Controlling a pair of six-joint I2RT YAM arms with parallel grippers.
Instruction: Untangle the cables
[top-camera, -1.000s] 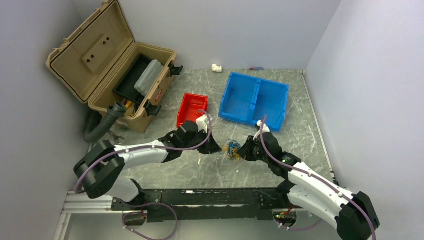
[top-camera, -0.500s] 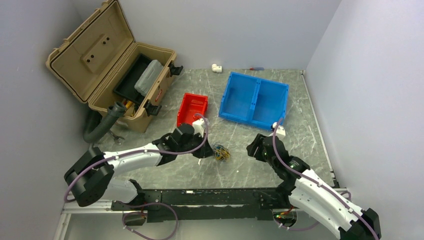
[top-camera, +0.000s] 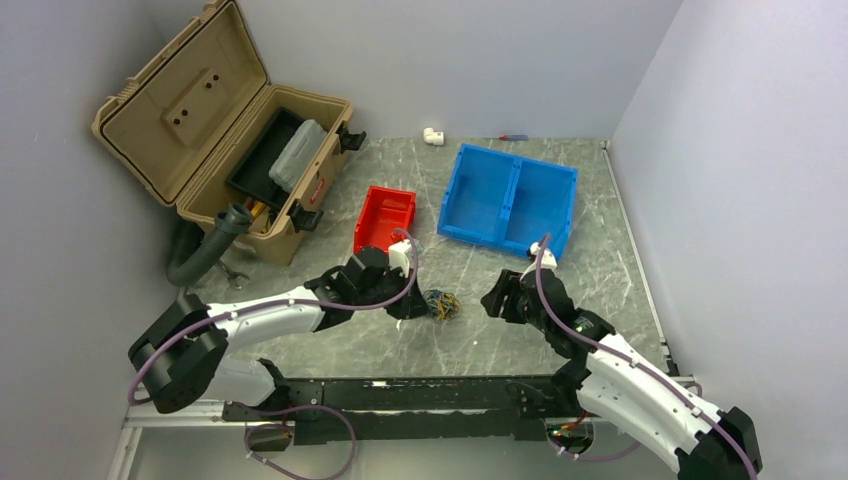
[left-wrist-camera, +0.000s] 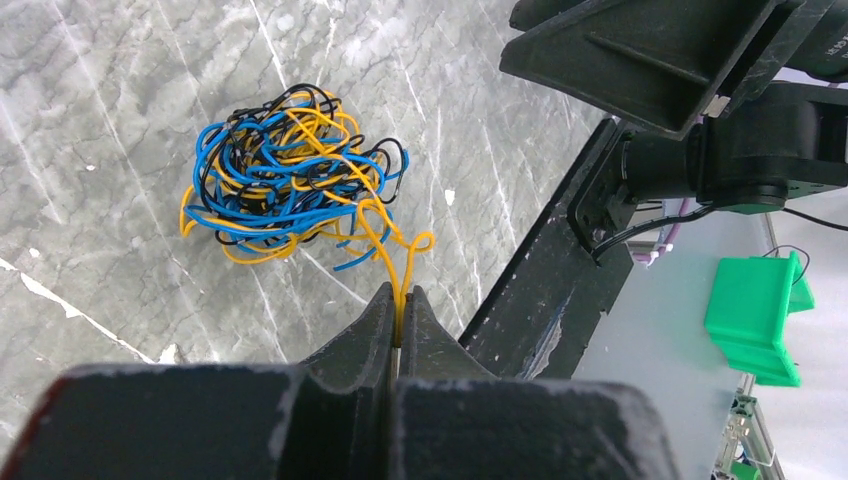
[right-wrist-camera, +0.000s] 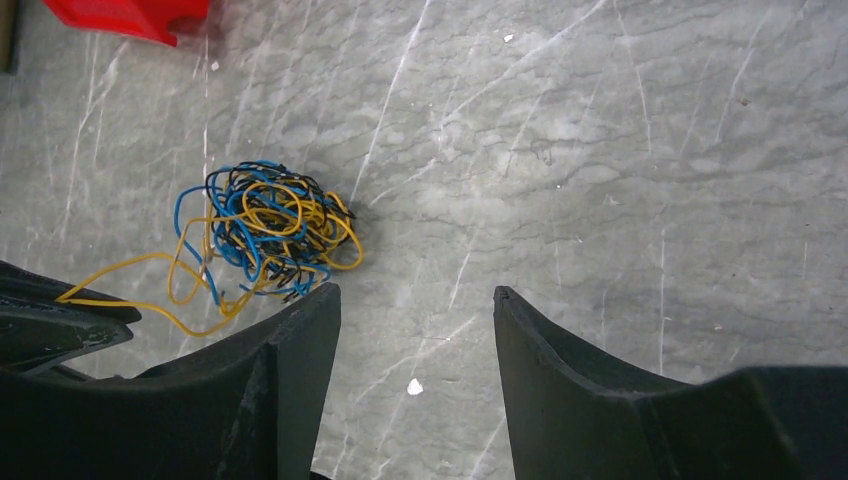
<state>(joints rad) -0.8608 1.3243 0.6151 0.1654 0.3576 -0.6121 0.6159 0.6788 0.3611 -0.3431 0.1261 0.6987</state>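
Note:
The cables (top-camera: 441, 303) are a small tangled ball of thin yellow, blue and black wires lying on the grey marble table; they also show in the left wrist view (left-wrist-camera: 285, 175) and in the right wrist view (right-wrist-camera: 265, 235). My left gripper (left-wrist-camera: 400, 295) is shut on a yellow cable loop that runs out of the ball; in the top view it (top-camera: 418, 305) sits just left of the ball. My right gripper (right-wrist-camera: 415, 295) is open and empty, to the right of the ball and apart from it, as the top view (top-camera: 492, 300) shows.
A red bin (top-camera: 385, 215) and a blue two-part bin (top-camera: 508, 200) stand behind the cables. An open tan toolbox (top-camera: 225, 135) stands at the back left. A black frame rail (top-camera: 400, 392) runs along the table's near edge.
My right gripper has opened and is now apart from the ball. My left gripper has drawn the ball a little to the left and keeps hold of a yellow cable.

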